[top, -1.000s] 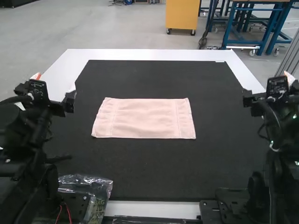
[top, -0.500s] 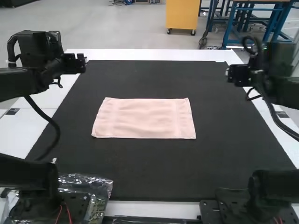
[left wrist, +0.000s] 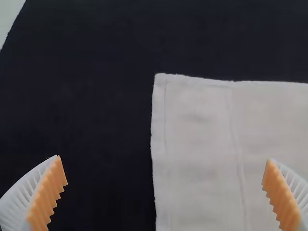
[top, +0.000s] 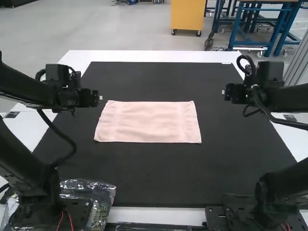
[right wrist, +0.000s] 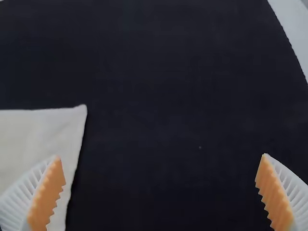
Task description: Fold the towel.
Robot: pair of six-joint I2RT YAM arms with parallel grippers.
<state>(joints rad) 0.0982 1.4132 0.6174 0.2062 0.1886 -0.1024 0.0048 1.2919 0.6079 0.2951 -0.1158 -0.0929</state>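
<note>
Spreading wide, left gripper (left wrist: pixel 164 159) hangs upper left in the high view, near the towel's far left corner, nothing held. Right gripper (right wrist: pixel 161 157) also wide and empty, upper right, farther off from the cloth. Both arms have come up from the frame's sides and now reach inward; both have moved in about equally over the last half second. Towel hasn't shifted, so this reads as approach only, no fold begun by the arms. Likely next: lower both to the short ends and pinch corners; right probably has more ground to cover.

Towel (top: pixel 148 122) sits at centre frame, slightly left, on the black mat (top: pixel 159 178) over the white tabletop (top: pixel 154 56). Pale pink, flat, long side running left to right, edges fairly straight, faint ripples, seam line near each short end. Can't tell if it's one layer or already doubled.
</note>
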